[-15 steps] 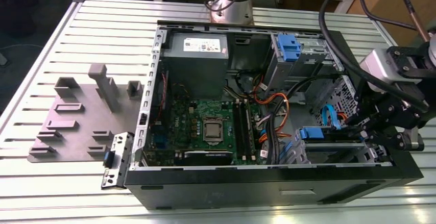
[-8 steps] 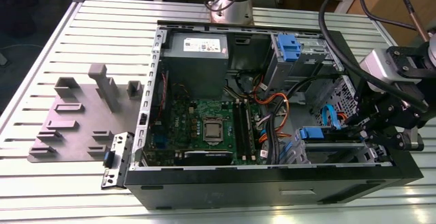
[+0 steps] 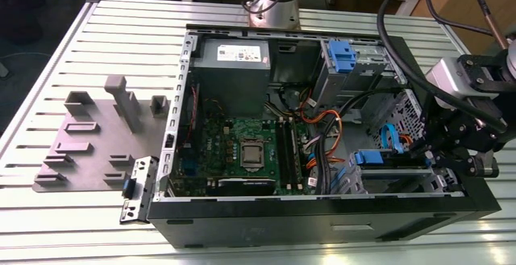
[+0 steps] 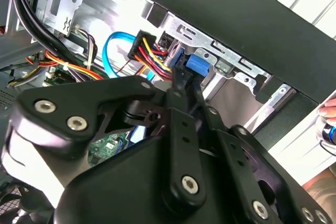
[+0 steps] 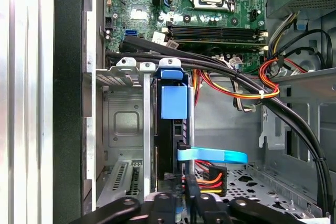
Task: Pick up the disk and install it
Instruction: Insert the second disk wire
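Observation:
The disk (image 5: 169, 129) stands on edge in the silver drive cage (image 5: 126, 124) at the case's front corner. Its blue carrier tab (image 5: 174, 102) faces out. In the exterior view the same blue tab (image 3: 370, 157) sits atop the cage near the exterior view's right. My gripper (image 5: 191, 188) hangs over the cage, its black fingers closed together into one narrow tip, right beside the disk's rear edge. In the second wrist view the gripper (image 4: 179, 80) tip reaches up to the blue tab (image 4: 197, 64). Whether it touches the disk is unclear. In the exterior view the gripper (image 3: 441, 155) is just right of the cage.
A blue data cable (image 5: 212, 156) and a red-yellow-black power plug (image 5: 210, 176) lie by the gripper tip. Thick black cables (image 5: 220, 72) cross above the cage. The motherboard (image 3: 241, 150) covers part of the case floor. A grey fixture plate (image 3: 89, 138) lies outside. A person's hand (image 4: 328, 111) is nearby.

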Robot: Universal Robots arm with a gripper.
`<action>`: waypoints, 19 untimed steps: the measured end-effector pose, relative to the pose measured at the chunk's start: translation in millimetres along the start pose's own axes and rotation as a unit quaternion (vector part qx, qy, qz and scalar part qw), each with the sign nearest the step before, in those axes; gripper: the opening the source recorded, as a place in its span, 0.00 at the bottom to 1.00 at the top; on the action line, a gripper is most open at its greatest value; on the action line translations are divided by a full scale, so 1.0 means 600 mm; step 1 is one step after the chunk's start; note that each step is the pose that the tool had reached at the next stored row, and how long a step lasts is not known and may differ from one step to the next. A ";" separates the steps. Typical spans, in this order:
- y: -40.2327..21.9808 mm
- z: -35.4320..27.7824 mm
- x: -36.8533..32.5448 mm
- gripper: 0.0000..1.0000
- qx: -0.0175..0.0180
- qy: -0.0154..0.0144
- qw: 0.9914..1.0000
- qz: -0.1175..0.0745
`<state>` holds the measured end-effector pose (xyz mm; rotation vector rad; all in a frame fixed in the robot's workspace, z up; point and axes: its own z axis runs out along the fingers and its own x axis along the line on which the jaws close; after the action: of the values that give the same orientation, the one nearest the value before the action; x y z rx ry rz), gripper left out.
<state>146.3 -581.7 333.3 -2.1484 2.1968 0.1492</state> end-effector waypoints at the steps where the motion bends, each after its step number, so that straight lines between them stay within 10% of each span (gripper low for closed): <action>1: 0.000 0.000 0.000 0.22 0.000 0.000 1.000 0.000; 19: 0.000 -0.006 -0.001 0.16 0.000 0.000 1.000 0.000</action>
<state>146.3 -581.6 336.7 -2.1480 2.1962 0.1502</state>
